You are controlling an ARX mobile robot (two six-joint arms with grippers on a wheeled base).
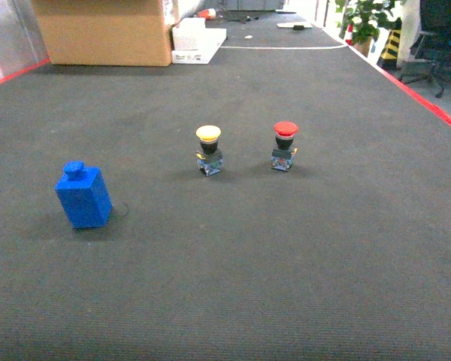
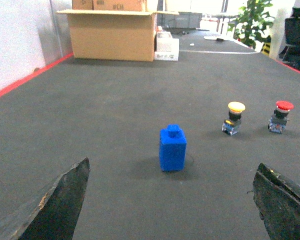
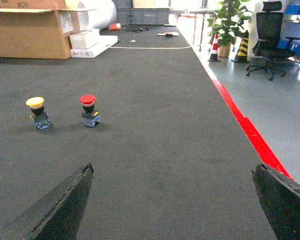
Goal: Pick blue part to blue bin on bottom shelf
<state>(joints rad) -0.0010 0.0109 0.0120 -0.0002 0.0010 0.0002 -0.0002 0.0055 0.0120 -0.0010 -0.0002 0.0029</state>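
While standing upright on the dark carpet (image 1: 248, 271), long axis vertical and top stud up, blue part (image 1: 83, 195) left of yellow-capped button (image 1: 208, 150) and red-capped button (image 1: 284, 147), well apart from both. Directly ahead of left gripper (image 2: 172, 200), fingers spread wide, touching nothing. Right gripper (image 3: 175, 202) likewise wide apart, over bare carpet.

Soft, even light; faint shadows
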